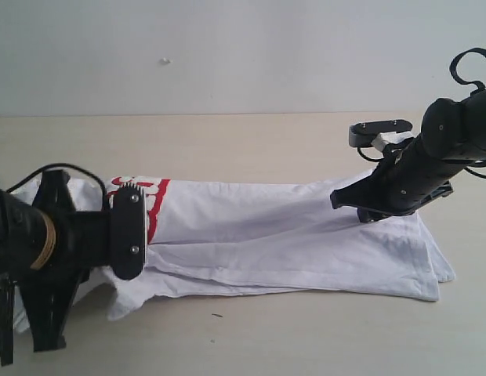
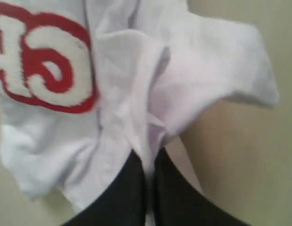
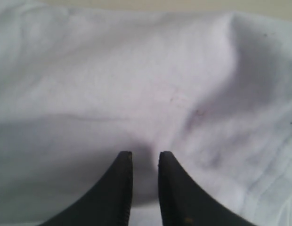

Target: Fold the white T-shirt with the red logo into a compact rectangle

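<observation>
The shirt (image 1: 290, 235) lies across the table (image 1: 251, 149) as a long flat band with its sides turned in, the logo (image 1: 153, 205) at the 9 o'clock end and the hem at 3 o'clock. The left hand (image 2: 148, 156) is closed tight on a pinch of cloth beside the logo. The right hand (image 3: 145, 157), jaws narrowly apart, is just over the fabric near the hem. Lengthwise folding looks done; the crosswise folds bringing end to end are left.

Light: soft, even, bright; faint shadows under the shirt (image 1: 290, 235).
Wrist views: blurred close-up, fingers (image 3: 117, 188) dark silhouettes.
</observation>
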Motion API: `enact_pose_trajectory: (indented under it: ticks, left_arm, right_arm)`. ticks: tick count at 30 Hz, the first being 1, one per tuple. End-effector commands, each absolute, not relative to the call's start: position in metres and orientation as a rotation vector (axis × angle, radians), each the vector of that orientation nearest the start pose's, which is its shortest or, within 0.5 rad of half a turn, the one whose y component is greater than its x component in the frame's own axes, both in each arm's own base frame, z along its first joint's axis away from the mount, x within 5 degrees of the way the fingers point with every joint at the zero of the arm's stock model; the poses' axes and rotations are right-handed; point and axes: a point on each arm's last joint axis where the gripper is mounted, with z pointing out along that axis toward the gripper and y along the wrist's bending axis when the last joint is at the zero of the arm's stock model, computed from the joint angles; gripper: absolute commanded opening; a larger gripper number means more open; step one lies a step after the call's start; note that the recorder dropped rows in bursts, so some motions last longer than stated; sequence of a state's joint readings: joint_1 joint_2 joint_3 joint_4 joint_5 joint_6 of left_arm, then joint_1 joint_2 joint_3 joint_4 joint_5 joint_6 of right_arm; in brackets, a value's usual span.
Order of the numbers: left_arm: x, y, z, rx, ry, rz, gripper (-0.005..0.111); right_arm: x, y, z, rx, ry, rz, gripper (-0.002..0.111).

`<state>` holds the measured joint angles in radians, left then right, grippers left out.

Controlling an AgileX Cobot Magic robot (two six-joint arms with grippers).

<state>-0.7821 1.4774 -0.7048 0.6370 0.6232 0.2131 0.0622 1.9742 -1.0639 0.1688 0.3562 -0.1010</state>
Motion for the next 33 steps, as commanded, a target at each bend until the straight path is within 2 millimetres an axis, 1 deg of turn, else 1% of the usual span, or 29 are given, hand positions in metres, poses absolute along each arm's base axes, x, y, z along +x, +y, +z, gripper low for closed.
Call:
enact_pose_trajectory:
  ticks: [1, 2, 3, 6, 8, 11, 13, 15, 16, 17, 19, 22, 24, 25, 26, 29, 33]
  left_arm:
    - [0.223, -0.172, 0.212, 1.835, 1.681, 0.495, 0.0]
    - [0.233, -0.174, 0.214, 1.845, 1.601, 0.511, 0.0]
    - [0.238, -0.173, 0.214, 1.849, 1.579, 0.528, 0.0]
    - [0.258, -0.164, 0.209, 1.836, 1.606, 0.563, 0.0]
    - [0.268, -0.159, 0.203, 1.819, 1.63, 0.547, 0.0]
    - [0.277, -0.159, 0.193, 1.805, 1.619, 0.478, 0.0]
    - [0.28, -0.161, 0.188, 1.789, 1.612, 0.42, 0.0]
    - [0.282, -0.164, 0.186, 1.738, 1.635, 0.357, 0.0]
    - [0.283, -0.167, 0.185, 1.704, 1.647, 0.317, 0.002]
    - [0.285, -0.169, 0.187, 1.663, 1.658, 0.287, 0.007]
    - [0.292, -0.168, 0.187, 1.624, 1.679, 0.275, 0.02]
    - [0.301, -0.161, 0.184, 1.59, 1.721, 0.28, 0.046]
    - [0.306, -0.153, 0.178, 1.572, 1.76, 0.284, 0.066]
    - [0.308, -0.149, 0.175, 1.562, 1.786, 0.288, 0.071]
    - [0.31, -0.145, 0.173, 1.545, 1.816, 0.293, 0.072]
    - [0.314, -0.136, 0.17, 1.509, 1.866, 0.301, 0.07]
    - [0.318, -0.139, 0.188, 1.464, 1.809, 0.296, 0.068]
  right_arm:
    - [0.367, 0.026, 0.117, -0.034, 2.74, 0.107, 0.022]
    - [0.367, 0.026, 0.117, -0.034, 2.74, 0.107, 0.022]
    - [0.367, 0.026, 0.117, -0.034, 2.74, 0.107, 0.022]
    - [0.367, 0.026, 0.118, -0.034, 2.737, 0.107, 0.022]
    - [0.368, 0.026, 0.118, -0.033, 2.733, 0.106, 0.022]
    - [0.368, 0.026, 0.118, -0.033, 2.726, 0.105, 0.022]
    - [0.368, 0.026, 0.118, -0.035, 2.726, 0.104, 0.022]
    - [0.368, 0.026, 0.118, -0.05, 2.725, 0.101, 0.022]
    - [0.368, 0.026, 0.118, -0.057, 2.725, 0.1, 0.022]
    - [0.368, 0.026, 0.118, -0.057, 2.725, 0.1, 0.022]
    - [0.368, 0.026, 0.118, -0.058, 2.727, 0.1, 0.022]
    - [0.367, 0.026, 0.118, -0.061, 2.736, 0.101, 0.022]
    - [0.367, 0.026, 0.118, -0.061, 2.736, 0.101, 0.022]
    - [0.367, 0.026, 0.118, -0.061, 2.736, 0.101, 0.022]
    - [0.367, 0.026, 0.118, -0.061, 2.736, 0.101, 0.022]
    - [0.368, 0.026, 0.118, -0.061, 2.733, 0.101, 0.022]
    - [0.368, 0.026, 0.118, -0.06, 2.728, 0.1, 0.022]
